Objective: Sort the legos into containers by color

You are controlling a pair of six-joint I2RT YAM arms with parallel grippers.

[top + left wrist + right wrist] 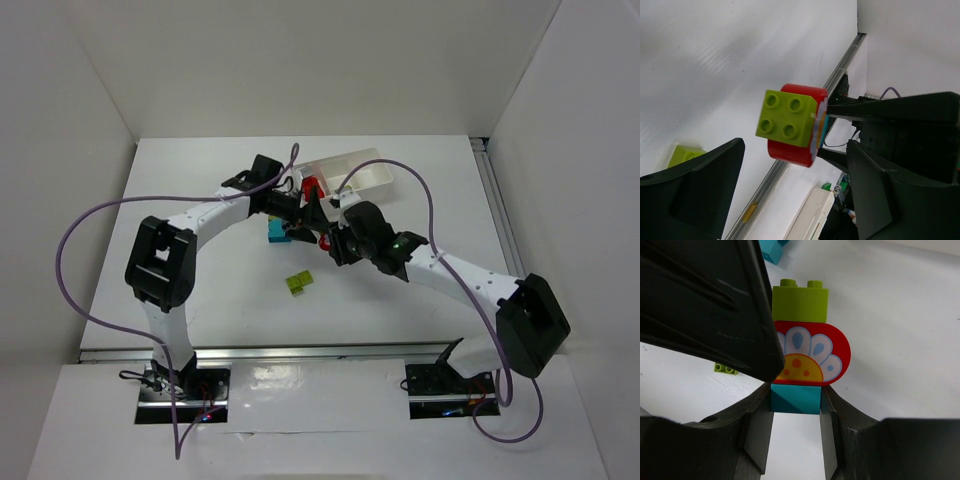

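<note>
Three pieces are locked into one stack [799,347]: cyan brick [795,399] at the base, red half-round piece [812,352] in the middle, lime 2x2 brick [800,304] on top. Right gripper [796,402] is clamped on the cyan brick only, one pad on each side face. Left gripper [795,150] is spread wide, touching nothing, with the lime end facing it. The stack sits between the two arms, off the table [240,300] as far as I can tell. It is on the near side of the white tray [372,183] and apart from it. Nothing from this stack is sorted yet.

Risks, my read:
- The grip is at one end and the pull comes at the other. Any sideways load levers the cyan brick round in the pads or pops it out.
- The red piece is wider than the lime brick. If the left closes too deep it catches the red rim, and both come off together or neither does.
- Which stud joint lets go first is a toss-up; red/cyan may part before lime/red.
- Left finger [705,300] is close beside the right's, so contact is likely on closing.
- A freed piece drops to the table, not the tray.

Materials: all hard, glossy moulded plastic with slick faces, square edges and round studs. The red piece is rounded in outline, with a flower print on its flat face. The tray is thin white plastic and shallow; its dividers are easy to make out from above. Loose lime brick [298,283] and loose cyan brick [275,232] lie on the matte white table near the grippers.
</note>
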